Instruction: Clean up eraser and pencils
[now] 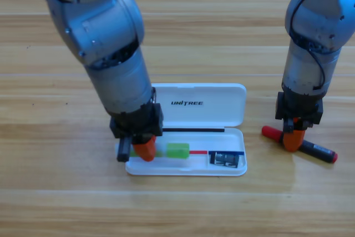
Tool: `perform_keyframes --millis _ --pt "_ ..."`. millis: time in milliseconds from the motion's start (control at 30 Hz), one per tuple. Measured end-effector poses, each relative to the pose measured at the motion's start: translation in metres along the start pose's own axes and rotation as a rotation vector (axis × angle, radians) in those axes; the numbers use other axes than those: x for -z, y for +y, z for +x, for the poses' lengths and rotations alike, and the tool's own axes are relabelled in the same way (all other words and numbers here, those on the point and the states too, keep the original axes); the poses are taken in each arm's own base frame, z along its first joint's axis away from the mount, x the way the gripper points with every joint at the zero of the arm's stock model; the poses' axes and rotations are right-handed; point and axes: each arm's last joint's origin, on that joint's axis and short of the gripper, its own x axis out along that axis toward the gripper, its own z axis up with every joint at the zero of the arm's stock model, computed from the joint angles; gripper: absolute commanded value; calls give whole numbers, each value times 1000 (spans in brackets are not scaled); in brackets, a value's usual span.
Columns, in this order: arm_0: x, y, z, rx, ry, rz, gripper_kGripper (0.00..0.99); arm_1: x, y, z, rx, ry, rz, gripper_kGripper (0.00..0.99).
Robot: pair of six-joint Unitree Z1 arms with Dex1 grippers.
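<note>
Pencils are split: the green stick [176, 150] is gripped by the left gripper [145, 149] over the case [222, 109] tray at lower centre, near the eraser [224, 159]; the marker [316, 149] lies on the tabletop [55, 192] at right under the right gripper [292, 140], whose grip cannot be told. A tilted release could leave the stick across the rim.

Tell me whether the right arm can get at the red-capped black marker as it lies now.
Probably yes. The right gripper is already down over the red-capped black marker, which lies flat on the wooden table right of the white case, with nothing else around it. The left gripper works far off at the case.
</note>
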Motion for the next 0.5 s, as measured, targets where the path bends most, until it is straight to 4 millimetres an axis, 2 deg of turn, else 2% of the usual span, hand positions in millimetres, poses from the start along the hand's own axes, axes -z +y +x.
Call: perform_keyframes --millis 333,500 --pt "-11 6 12 4 4 5 103 0 0 0 0 0 -4 0" --pt "-15 8 11 -2 -4 5 103 0 0 0 0 0 -4 0"
